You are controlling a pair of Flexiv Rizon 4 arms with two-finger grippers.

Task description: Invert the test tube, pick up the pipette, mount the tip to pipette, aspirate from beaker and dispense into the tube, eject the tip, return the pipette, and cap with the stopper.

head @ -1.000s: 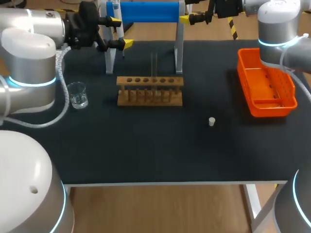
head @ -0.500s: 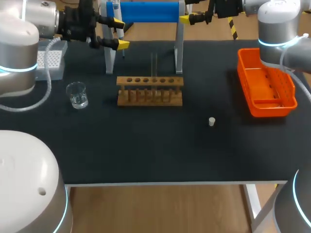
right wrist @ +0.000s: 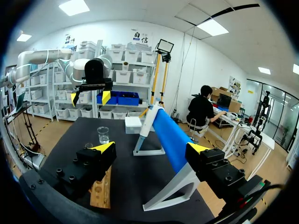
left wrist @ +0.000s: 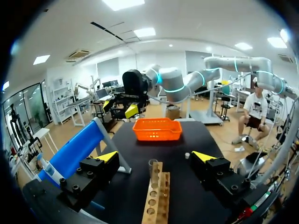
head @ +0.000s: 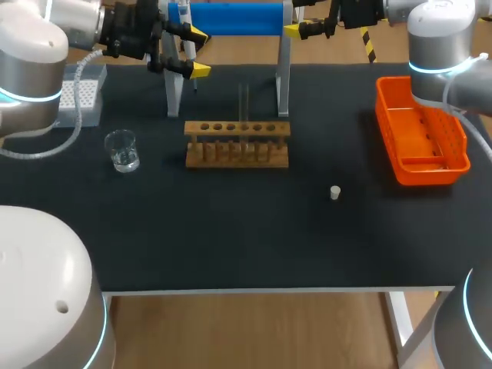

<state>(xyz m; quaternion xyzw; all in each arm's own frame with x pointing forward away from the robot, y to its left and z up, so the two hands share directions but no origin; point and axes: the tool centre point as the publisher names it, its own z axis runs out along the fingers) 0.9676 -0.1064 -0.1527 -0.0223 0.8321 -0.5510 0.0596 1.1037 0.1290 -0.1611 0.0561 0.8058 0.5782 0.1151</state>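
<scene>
The matte black tabletop [head: 231, 231] carries a bright orange slotted plastic basket [head: 421, 138], a light brown wooden tube rack [head: 237, 144], a clear glass beaker [head: 122, 150] and a small white stopper [head: 335, 192]. The long plastic cylinder [head: 234, 18] is blue and its frame stand [head: 284, 84] pale grey. The grey tip box [head: 81, 96] shows a white dotted grid. The left hand [head: 198, 52] and right hand [right wrist: 150, 148] are black with yellow tips.

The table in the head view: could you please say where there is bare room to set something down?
The table is barest along its near edge, in front of the wooden rack and stopper. A smaller one lies between rack and orange basket. The far left is crowded: beaker, tip box, stand and left claw.
</scene>
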